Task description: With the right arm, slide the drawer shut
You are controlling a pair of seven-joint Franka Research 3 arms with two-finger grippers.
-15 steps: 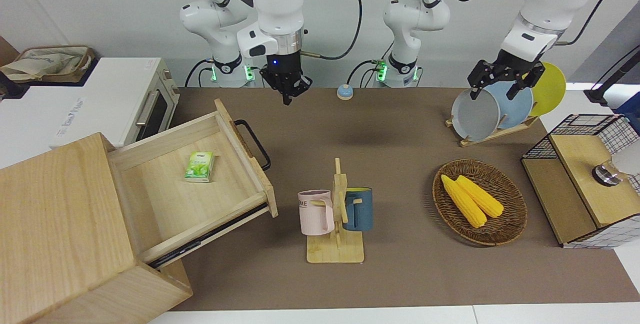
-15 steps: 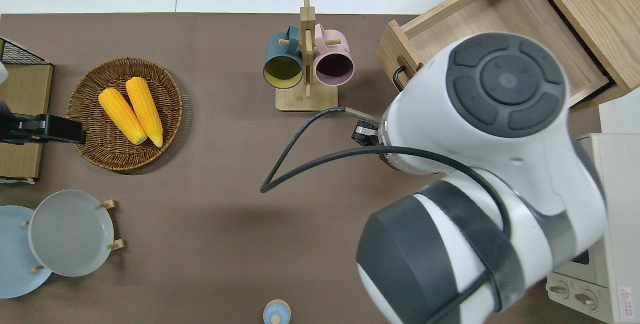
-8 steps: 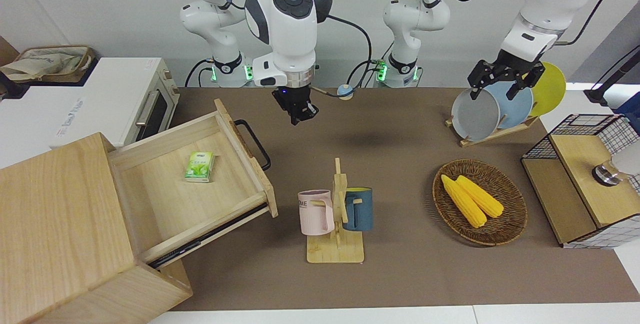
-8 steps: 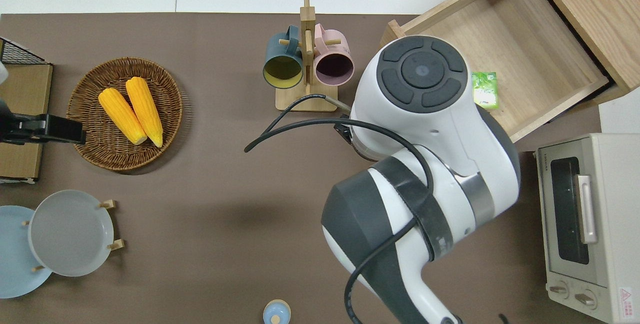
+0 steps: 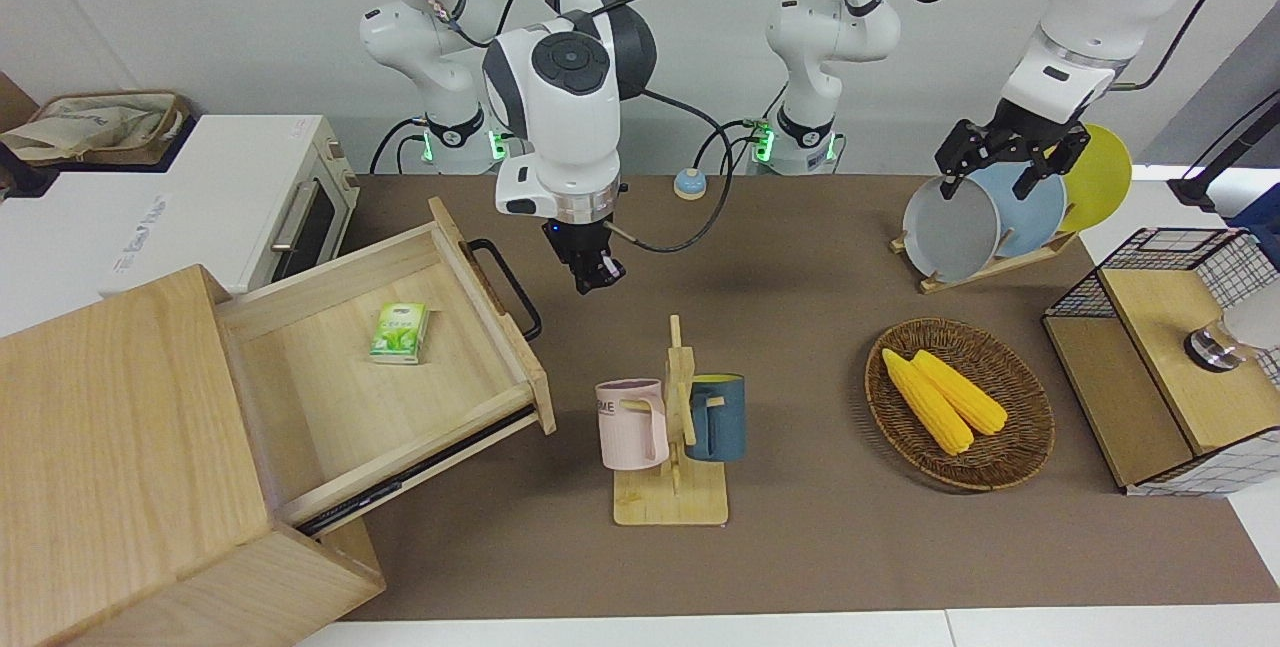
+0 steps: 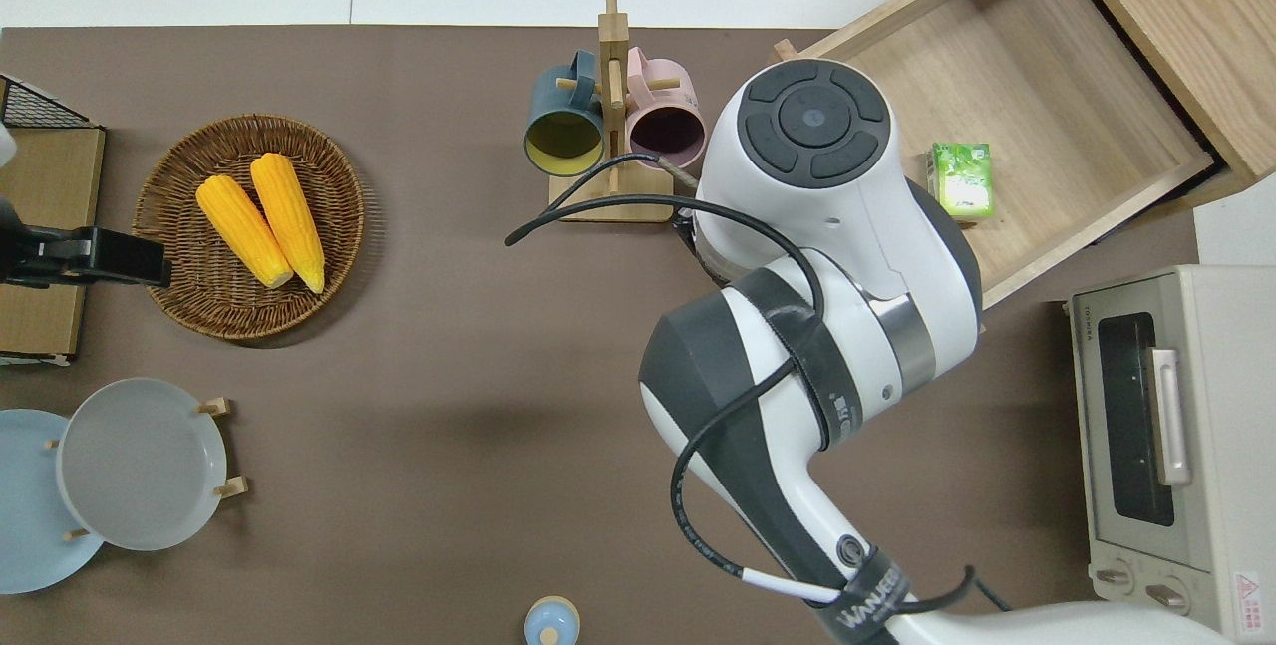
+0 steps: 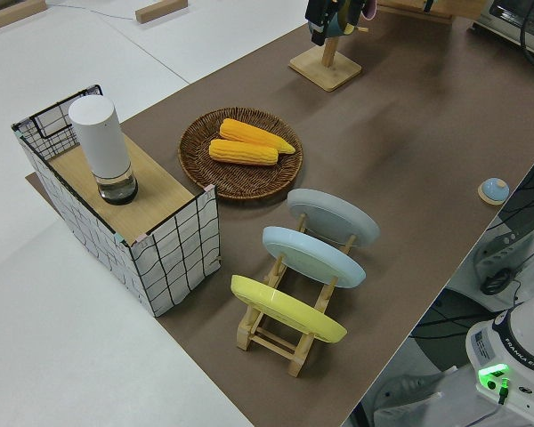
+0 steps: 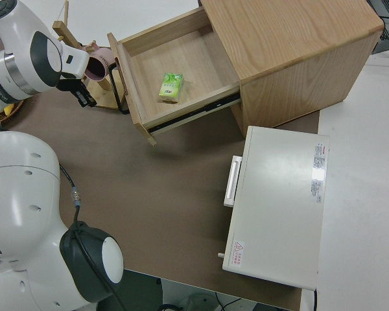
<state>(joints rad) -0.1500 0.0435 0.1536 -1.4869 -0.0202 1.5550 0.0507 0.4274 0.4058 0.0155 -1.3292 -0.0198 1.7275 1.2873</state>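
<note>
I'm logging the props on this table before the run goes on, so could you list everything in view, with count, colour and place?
cabinet: one, light wood, right arm's end.
drawer: one, light wood, pulled open, black bar handle.
green packet: one, in the drawer.
toaster oven: one, white, beside the cabinet, nearer the robots.
mug rack: one, wooden, table middle; pink mug and blue mug.
basket: one, brown wicker; two yellow corn cobs.
plate rack: one, wooden; grey, blue, yellow plates.
wire-mesh box: one, wood-topped, left arm's end.
bell: one, blue.
right gripper: black, beside the handle.
left gripper: parked.
</note>
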